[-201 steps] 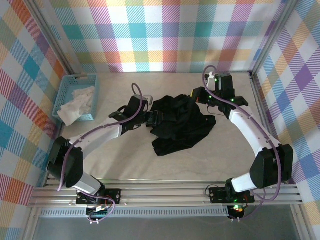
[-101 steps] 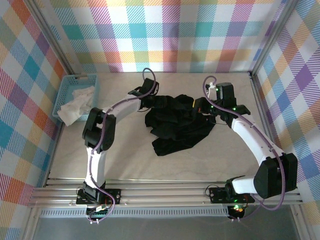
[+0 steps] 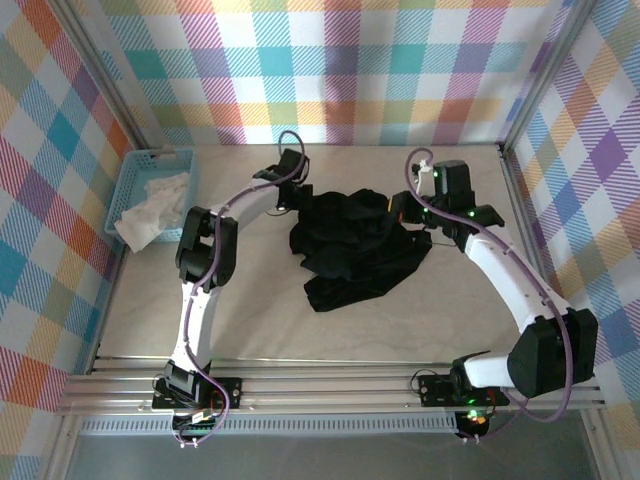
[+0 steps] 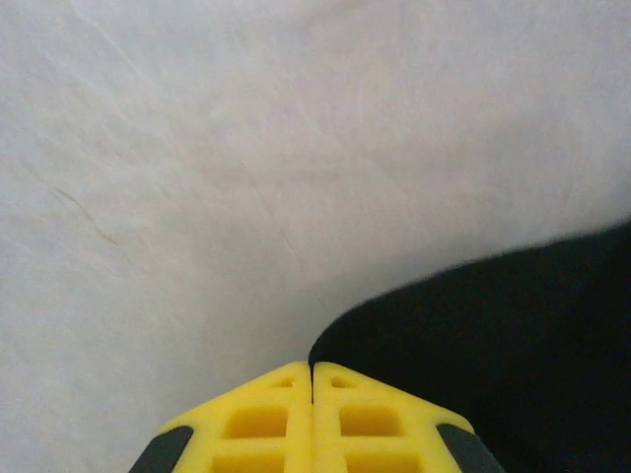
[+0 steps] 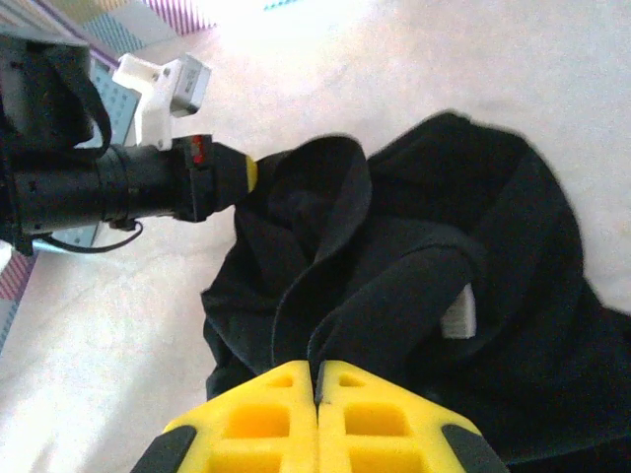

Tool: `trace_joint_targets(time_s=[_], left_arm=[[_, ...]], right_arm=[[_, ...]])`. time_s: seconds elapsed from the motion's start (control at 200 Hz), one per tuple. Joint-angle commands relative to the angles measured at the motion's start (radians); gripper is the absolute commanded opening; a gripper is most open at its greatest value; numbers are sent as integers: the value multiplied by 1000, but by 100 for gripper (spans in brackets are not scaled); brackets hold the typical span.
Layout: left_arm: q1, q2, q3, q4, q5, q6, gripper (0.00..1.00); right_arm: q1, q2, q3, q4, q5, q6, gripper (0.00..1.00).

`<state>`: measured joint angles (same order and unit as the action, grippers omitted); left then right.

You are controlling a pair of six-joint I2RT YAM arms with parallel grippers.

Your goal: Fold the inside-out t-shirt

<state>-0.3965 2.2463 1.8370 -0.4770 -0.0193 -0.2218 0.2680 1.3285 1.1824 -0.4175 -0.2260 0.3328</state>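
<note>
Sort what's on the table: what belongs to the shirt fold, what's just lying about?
In the job:
black t-shirt, crumpled
left gripper, shut on its edge
right gripper, shut above it

Lying about:
light-blue basket, far left
white cloth in it

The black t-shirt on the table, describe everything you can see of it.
The black t-shirt looks like soft matte fabric, lying crumpled in a loose heap of folds on the pale tabletop, mid-table toward the far side. A small white tag shows among the folds. The left gripper is shut on its left edge, and the right gripper is shut above its right side.
</note>
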Motion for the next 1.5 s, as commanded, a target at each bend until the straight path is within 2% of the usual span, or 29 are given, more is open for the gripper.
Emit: trace_joint_targets(time_s=[0.0, 0.115, 0.285, 0.45, 0.615, 0.76, 0.865, 1.035, 1.14, 1.205, 1.285, 1.395, 1.495], left_arm=[[50, -218, 30, 13, -17, 38, 0], [67, -465, -20, 88, -20, 35, 0], [67, -771, -62, 190, -63, 43, 0], [67, -949, -29, 250, -142, 86, 0], [67, -1083, -77, 270, -187, 106, 0], [67, -1089, -112, 213, -211, 116, 0], [67, -1068, -167, 153, -241, 113, 0], [67, -1038, -339, 118, -311, 88, 0], [71, -943, -375, 145, -317, 89, 0], [77, -821, -304, 153, -312, 108, 0], [89, -645, -93, 121, -302, 126, 0], [97, -436, 321, -1, -260, 166, 0], [97, -332, 734, -135, -207, 193, 0]], right_arm=[[-17, -100, 161, -27, 94, -85, 0], [-22, -129, 330, -49, 130, -124, 0], [-21, -108, 580, -66, 87, -139, 0], [-21, -72, 800, -107, 58, -166, 0], [-21, -51, 905, -159, 35, -192, 0], [-21, -40, 892, -206, 35, -198, 0], [-21, -55, 823, -227, 32, -191, 0], [-22, -122, 553, -203, 134, -170, 0], [-23, -77, 412, -114, 196, -155, 0], [-25, 3, 415, -43, 216, -156, 0], [-39, 155, 556, 16, 210, -156, 0], [-51, 358, 933, -30, 180, -141, 0], [-52, 476, 1303, -146, 135, -132, 0]])
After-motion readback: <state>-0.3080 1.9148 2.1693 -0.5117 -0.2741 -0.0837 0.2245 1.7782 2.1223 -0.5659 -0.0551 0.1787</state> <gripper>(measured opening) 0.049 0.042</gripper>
